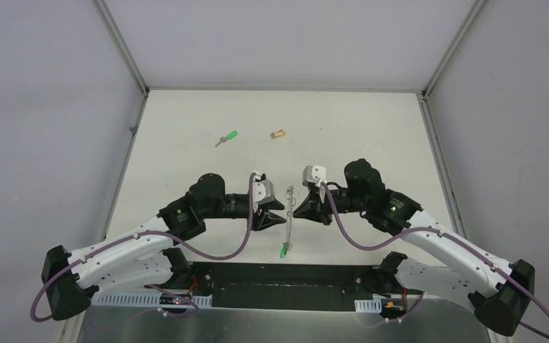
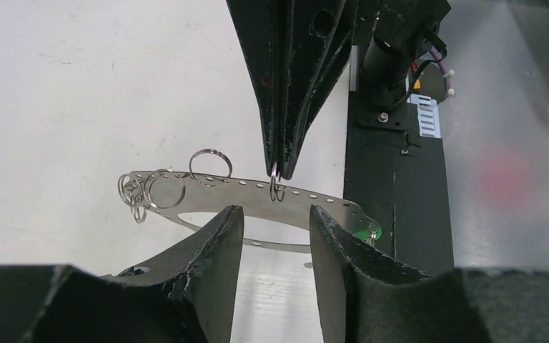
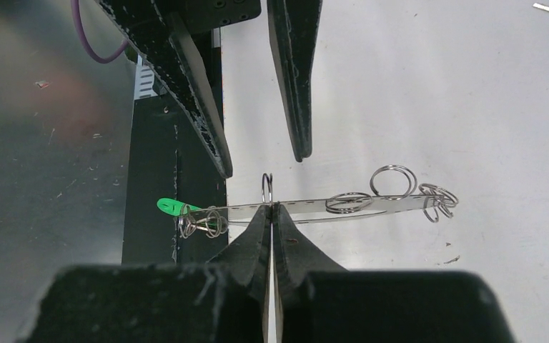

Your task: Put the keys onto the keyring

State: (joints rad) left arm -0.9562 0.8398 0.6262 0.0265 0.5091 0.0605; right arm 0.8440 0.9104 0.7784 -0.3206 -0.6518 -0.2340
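Centrally, toward the 6 o'clock edge of the white tabletop (image 1: pixel 364 128), the keyring (image 1: pixel 289 214) is held between the two arms. From above it is seen edge-on as a thin line running from 12 to 6 o'clock. In the wrist views it is shown to be a thin grey metal band (image 2: pixel 246 184) pierced with a row of small holes, and several small split rings (image 3: pixel 393 179) are hung along it, most of them crowded at the 12 o'clock end. A bright green plastic tag (image 1: pixel 284 250) is hung at the 6 o'clock end on a cluster of rings.

The right pincer (image 3: pixel 271 209) is closed, and a single small ring, hung on the band at about mid-length, is pinched between its fingertips. The left pincer (image 2: pixel 275 214) is parted: its two fingertips are set on either side of the gripped ring, close to the band but not clamped on it. The two pincers are pointed at each other, the left at 9 o'clock of the keyring and the right at 3 o'clock.

Two keys are left lying flat on the tabletop, well apart from the keyring. The green key (image 1: pixel 226 137) is seen at 11 o'clock of it, and the yellow-tan key (image 1: pixel 278 133) at 12 o'clock. No writing on the tags or key heads can be made out at this size.
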